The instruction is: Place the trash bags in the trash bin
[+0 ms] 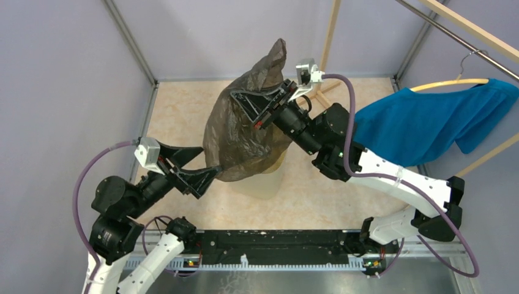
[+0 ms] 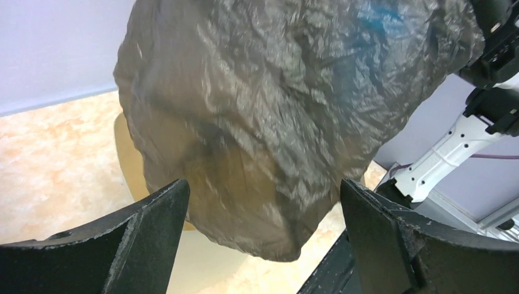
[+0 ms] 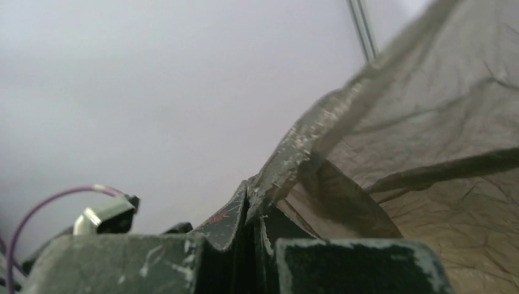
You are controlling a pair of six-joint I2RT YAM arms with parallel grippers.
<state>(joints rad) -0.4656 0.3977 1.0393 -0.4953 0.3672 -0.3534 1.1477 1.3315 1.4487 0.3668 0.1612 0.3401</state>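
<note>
The trash bag (image 1: 242,131) is thin, wrinkly and dark grey-brown. It hangs over the cream trash bin (image 1: 269,177), which it mostly hides. My right gripper (image 1: 248,101) is shut on the bag's upper edge and holds it up; its closed fingertips pinch the plastic (image 3: 294,165) in the right wrist view. My left gripper (image 1: 211,174) is open and empty, just left of the bag's lower end. In the left wrist view the bag (image 2: 275,122) hangs between and beyond the spread fingers (image 2: 153,233), with the bin's rim (image 2: 131,165) behind it.
A blue cloth garment (image 1: 422,125) hangs on a hanger from a rail at the right. Grey walls and metal posts enclose the beige floor (image 1: 177,110). A wooden post (image 1: 327,43) stands behind the bag.
</note>
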